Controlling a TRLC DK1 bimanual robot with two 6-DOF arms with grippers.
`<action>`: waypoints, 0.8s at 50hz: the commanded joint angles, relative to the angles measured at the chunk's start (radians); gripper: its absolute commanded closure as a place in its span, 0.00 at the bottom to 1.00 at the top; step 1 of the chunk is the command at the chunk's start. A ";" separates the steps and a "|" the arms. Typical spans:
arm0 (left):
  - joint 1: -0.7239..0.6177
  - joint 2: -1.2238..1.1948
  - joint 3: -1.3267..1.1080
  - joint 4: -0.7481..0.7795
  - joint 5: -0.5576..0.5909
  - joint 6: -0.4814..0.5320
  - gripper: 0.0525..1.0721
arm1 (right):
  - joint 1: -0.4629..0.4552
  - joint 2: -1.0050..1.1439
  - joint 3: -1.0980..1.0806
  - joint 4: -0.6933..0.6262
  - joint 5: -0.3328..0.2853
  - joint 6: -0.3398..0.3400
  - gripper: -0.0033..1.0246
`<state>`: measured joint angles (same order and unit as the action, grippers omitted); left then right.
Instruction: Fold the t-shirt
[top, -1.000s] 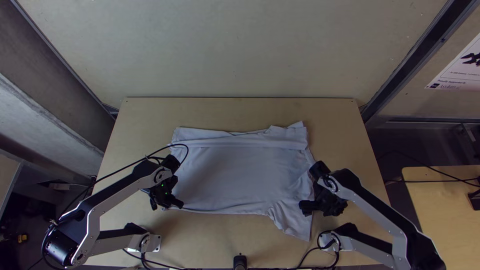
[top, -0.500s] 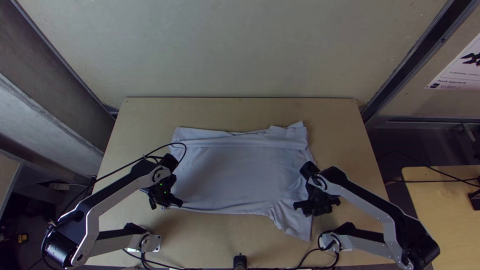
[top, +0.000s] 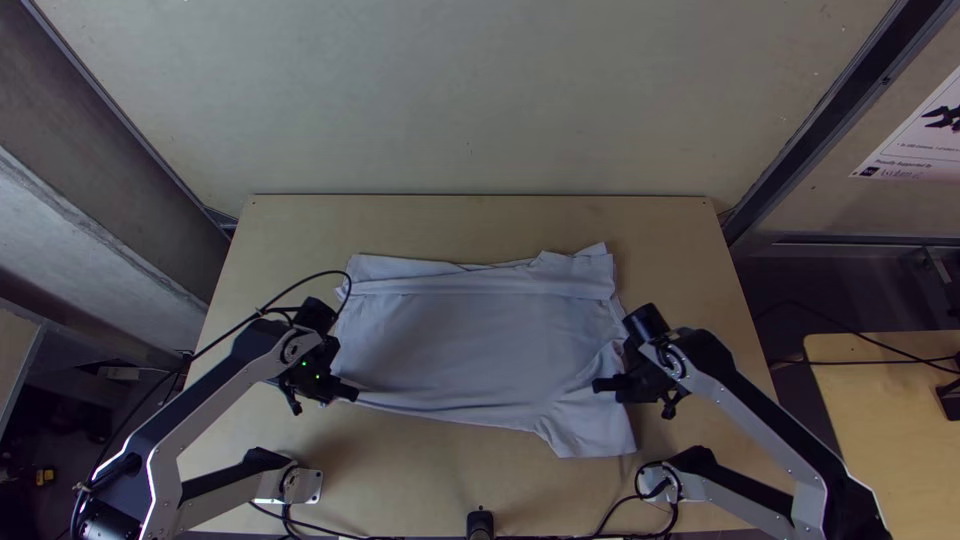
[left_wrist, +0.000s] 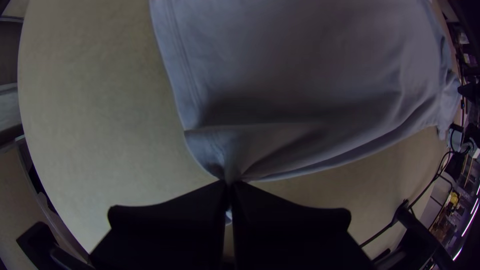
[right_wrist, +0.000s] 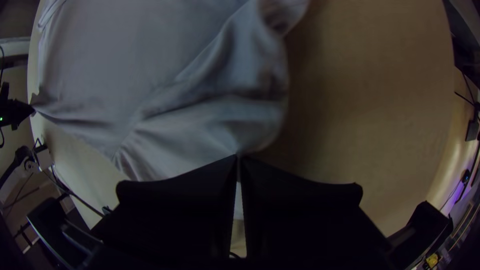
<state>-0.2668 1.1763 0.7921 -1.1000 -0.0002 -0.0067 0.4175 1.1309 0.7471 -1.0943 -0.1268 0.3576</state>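
Where the left gripper (left_wrist: 228, 184) meets the cloth, its fingers are pressed together on a pinch of the t-shirt (top: 470, 340), at the near corner (left_wrist: 202, 145) of its hemmed end; the right gripper (right_wrist: 238, 157) is likewise closed, nipping the edge of the sleeve (top: 590, 430) on the near side, with a bit of pale fabric between its fingers; from the held corner, creases fan into the body, and on the sleeve side the cloth is rumpled, while the middle of the garment lies fairly flat on the table (top: 480, 225); farther out, along the side away from the arms, runs a long straight band (top: 470, 286), which I take for an earlier fold, its layers a little uneven at the sleeve end; so the work looks part done, perhaps a third of the way: the far side seems turned in, but the near side and its sleeve lie unfolded, and both holds suit bringing that side over next; after it would come halving the strip into a compact bundle and smoothing it; as for numbers, I count one t-shirt, one sleeve plainly sticking out, one far band, two grippers, both holding cloth, two arms, and one table under the garment.
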 joint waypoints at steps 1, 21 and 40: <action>0.041 -0.029 0.024 -0.009 0.005 0.033 0.97 | -0.059 -0.022 0.017 -0.033 0.032 -0.043 0.97; 0.098 -0.024 0.130 0.057 0.006 0.034 0.97 | -0.163 0.029 0.156 -0.038 0.084 -0.085 0.97; 0.138 0.183 0.341 0.097 0.005 0.062 0.97 | -0.224 0.225 0.340 -0.001 0.093 -0.118 0.97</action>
<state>-0.1478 1.3064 1.0813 -1.0096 0.0113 0.0315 0.2123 1.2915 1.0328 -1.1049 -0.0570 0.2565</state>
